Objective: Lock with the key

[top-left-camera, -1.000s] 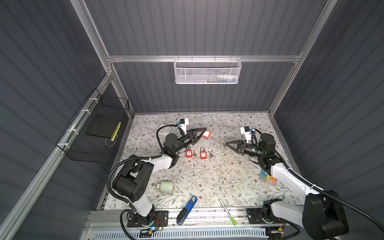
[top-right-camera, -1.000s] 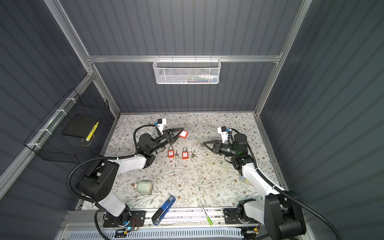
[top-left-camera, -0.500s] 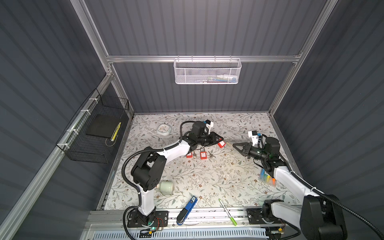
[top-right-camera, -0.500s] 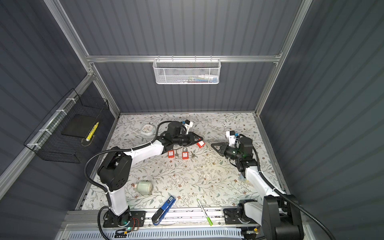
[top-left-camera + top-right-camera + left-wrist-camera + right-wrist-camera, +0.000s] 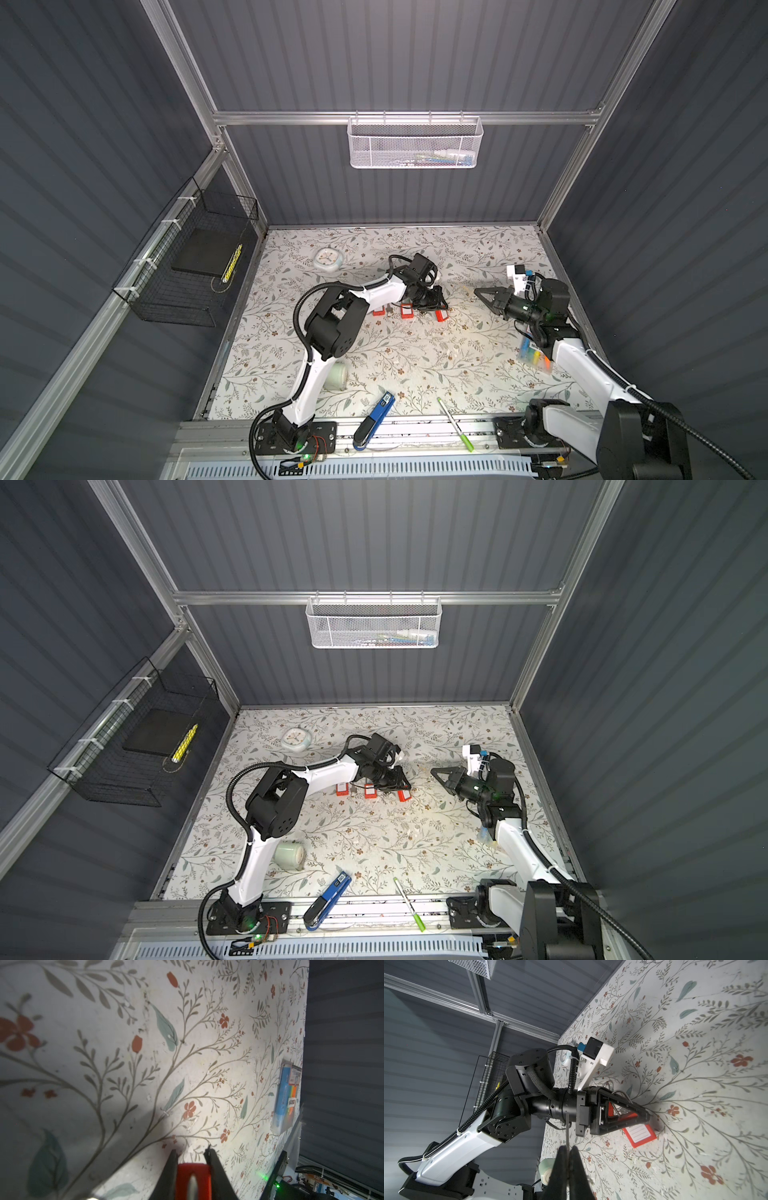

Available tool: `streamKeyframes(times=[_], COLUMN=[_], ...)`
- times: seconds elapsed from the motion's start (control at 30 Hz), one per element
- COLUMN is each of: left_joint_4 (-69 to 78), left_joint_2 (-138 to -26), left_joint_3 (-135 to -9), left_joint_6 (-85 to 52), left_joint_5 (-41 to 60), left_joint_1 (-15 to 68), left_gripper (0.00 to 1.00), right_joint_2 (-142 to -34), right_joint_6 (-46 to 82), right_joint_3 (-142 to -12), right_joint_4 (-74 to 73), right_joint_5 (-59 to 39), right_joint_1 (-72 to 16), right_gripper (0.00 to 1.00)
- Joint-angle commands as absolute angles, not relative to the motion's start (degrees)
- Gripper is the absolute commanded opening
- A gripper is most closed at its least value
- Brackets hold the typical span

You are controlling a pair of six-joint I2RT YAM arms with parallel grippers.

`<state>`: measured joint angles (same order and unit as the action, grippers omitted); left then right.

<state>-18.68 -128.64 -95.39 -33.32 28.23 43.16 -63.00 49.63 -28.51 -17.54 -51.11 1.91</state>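
Red plastic fills the gap between the fingers of your left gripper [image 5: 191,1153]: it is clamped on the padlock [image 5: 193,1178], gripping the body from both sides. Your right gripper [image 5: 568,1153] has its fingers pressed together on the key [image 5: 567,1126], a thin metal strip that sticks out past the fingertips.

So both pickups look done, and the key is not in the lock. In both top views the two grippers face each other across open bench [image 5: 415,365], well apart. You are setting the padlock down on the bench, away from the key.

The key's long axis runs in line with the right gripper's fingers, and its free end points toward the left arm. The padlock sits at the left gripper's tip, low over the middle of the bench, just beside two other red padlocks [image 5: 406,310] [image 5: 378,311]. I cannot tell whether it touches the surface. In the right wrist view its white-labelled flat face is turned toward the key. Which end carries the keyhole is hidden.
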Motion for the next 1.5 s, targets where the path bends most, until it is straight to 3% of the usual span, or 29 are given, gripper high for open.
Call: streamKeyframes(times=[0.0, 0.57, 0.7, 0.83, 0.93, 1.23, 1.47], left_joint_4=[-22.76, -26.65, -26.82, -26.86, -25.83, -26.58, -26.15], left_joint_2=[-129.61, -133.94, -134.04, -133.43, -132.98, -133.18, -133.42], left_joint_3=[-98.96, -103.16, -103.14, -102.92, -103.1, -104.43, -105.77], left_joint_6=[-29.67, -26.39, -25.76, -25.62, -26.06, -26.98, -27.38], left_joint_5=[27.69, 25.18, 24.43, 23.6, 23.6, 20.12, 20.13], left_joint_1=[43.31, 43.33, 43.33, 43.3, 43.25, 42.27, 41.42], left_gripper=[0.0, 0.0, 0.11, 0.33, 0.44, 0.59, 0.62], right_joint_2=[-62.4, -62.71, -62.58, -62.45, -62.62, -61.7, -61.57], right_joint_6=[48.33, 48.18, 48.02, 47.99, 47.98, 46.24, 46.58], right_joint_3=[-28.06, -28.38, -28.56, -28.58, -28.5, -29.11, -28.72], right_joint_4=[-16.61, -15.9, -15.58, -15.25, -15.25, -12.42, -12.35], right_joint_5=[-52.53, -53.11, -53.26, -53.17, -53.26, -52.91, -52.32], right_joint_1=[2.34, 2.54, 2.52, 2.62, 2.63, 2.64, 2.61], right_gripper=[0.0, 0.0, 0.0, 0.0, 0.0, 0.0, 0.0])
